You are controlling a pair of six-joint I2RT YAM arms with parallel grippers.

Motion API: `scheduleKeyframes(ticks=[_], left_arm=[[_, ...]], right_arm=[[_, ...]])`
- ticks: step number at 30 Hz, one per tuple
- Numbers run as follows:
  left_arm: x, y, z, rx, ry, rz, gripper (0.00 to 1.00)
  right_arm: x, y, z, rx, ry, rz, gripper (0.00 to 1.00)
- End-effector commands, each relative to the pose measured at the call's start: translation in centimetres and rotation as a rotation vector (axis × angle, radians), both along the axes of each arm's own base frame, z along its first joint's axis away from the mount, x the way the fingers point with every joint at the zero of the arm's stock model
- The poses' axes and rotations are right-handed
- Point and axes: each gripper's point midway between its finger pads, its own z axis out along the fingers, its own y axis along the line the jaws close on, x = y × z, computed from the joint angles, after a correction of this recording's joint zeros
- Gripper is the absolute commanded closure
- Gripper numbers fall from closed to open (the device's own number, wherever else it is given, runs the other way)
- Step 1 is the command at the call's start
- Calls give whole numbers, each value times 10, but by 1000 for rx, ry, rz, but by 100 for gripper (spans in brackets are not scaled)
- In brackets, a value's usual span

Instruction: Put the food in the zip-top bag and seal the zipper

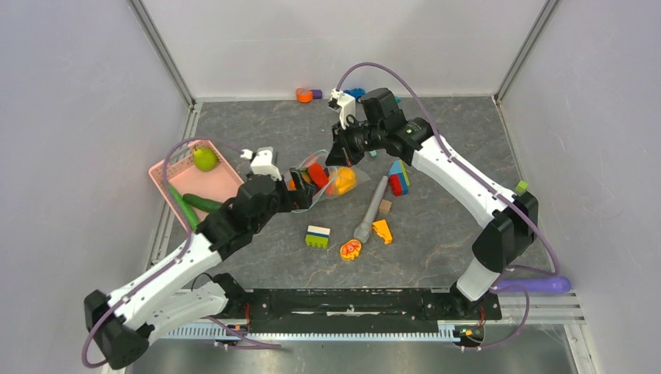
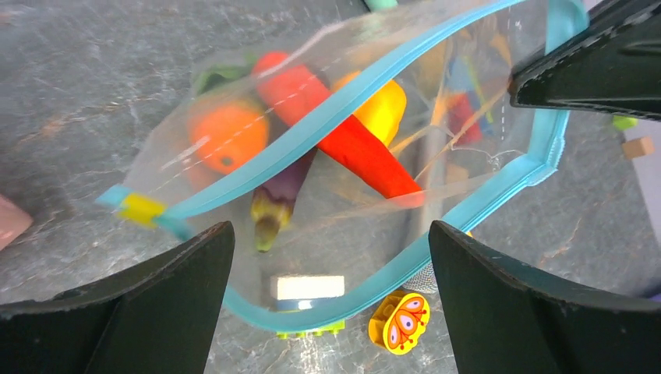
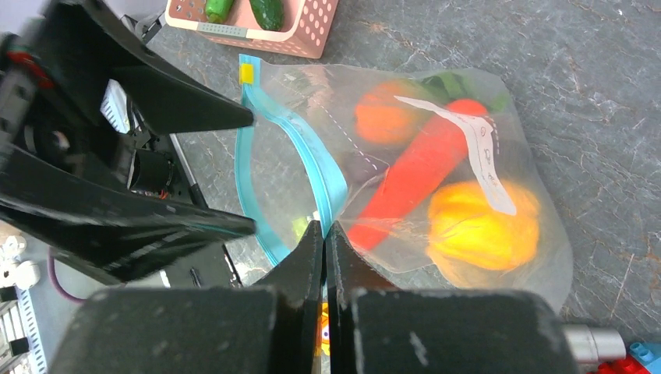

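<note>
Plainly, the crinkly clear zip-top bag holds glossy plastic food: a round orange piece, a long red one, a lumpy yellow one. Its teal zipper gapes. The right tool is clamped on that rim, while the left tool hangs spread wide at the mouth, over a mottled grey bench with pale walls around.

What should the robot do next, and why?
Probably swing the open left pincer over to the pink basket for the green fruit and cucumber: they lie outside the bag, whose mouth gapes while the right pincer pinches its teal zipper.
</note>
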Motion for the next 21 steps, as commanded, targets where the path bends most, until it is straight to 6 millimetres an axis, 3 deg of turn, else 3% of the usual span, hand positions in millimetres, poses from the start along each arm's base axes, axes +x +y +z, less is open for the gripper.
scheduleKeyframes(ticks=[1, 6, 9, 13, 21], left_arm=[[-11, 38, 33, -45, -46, 149, 0], [-15, 116, 31, 84, -52, 475, 0], [-15, 149, 35, 105, -16, 590, 0], [-2, 169, 30, 27, 31, 642, 0], [28, 215, -21, 24, 263, 877, 0]], right_arm=[[-2, -1, 30, 49, -95, 9, 100], [-2, -3, 34, 38, -109, 11, 100], [0, -7, 36, 27, -128, -10, 100], [5, -12, 37, 9, -154, -32, 100], [5, -16, 42, -9, -201, -17, 100]])
